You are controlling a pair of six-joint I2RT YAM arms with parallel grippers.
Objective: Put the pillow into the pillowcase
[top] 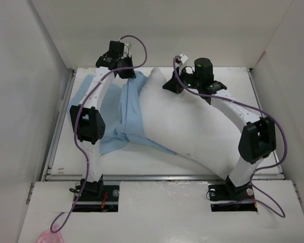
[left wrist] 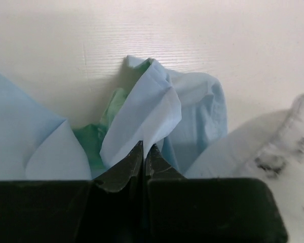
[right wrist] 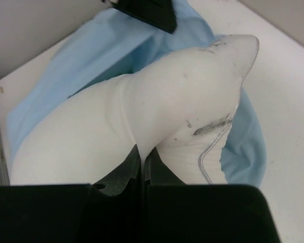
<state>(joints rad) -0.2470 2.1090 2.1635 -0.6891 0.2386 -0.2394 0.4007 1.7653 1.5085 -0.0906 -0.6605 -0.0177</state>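
You have the left gripper (left wrist: 144, 148) pinched tight on a raised fold of the pillowcase (left wrist: 147, 111) near the far edge of the table (top: 233, 81), with the light blue cloth caught between the jaws (a teal-green face shows in the crease just left of it). Your right gripper (right wrist: 143, 151) is likewise clamped, on a pinch of the pillow (right wrist: 182, 96) beside its far corner. The pillow lies diagonally from far centre to near right, its left edge on the pillowcase, which spreads over the table's left half.

My white bench (top: 137, 163) sits boxed in by plain white walls (top: 20, 76) on three sides, evenly lit, with a metal rail (top: 162, 177) along its near edge.
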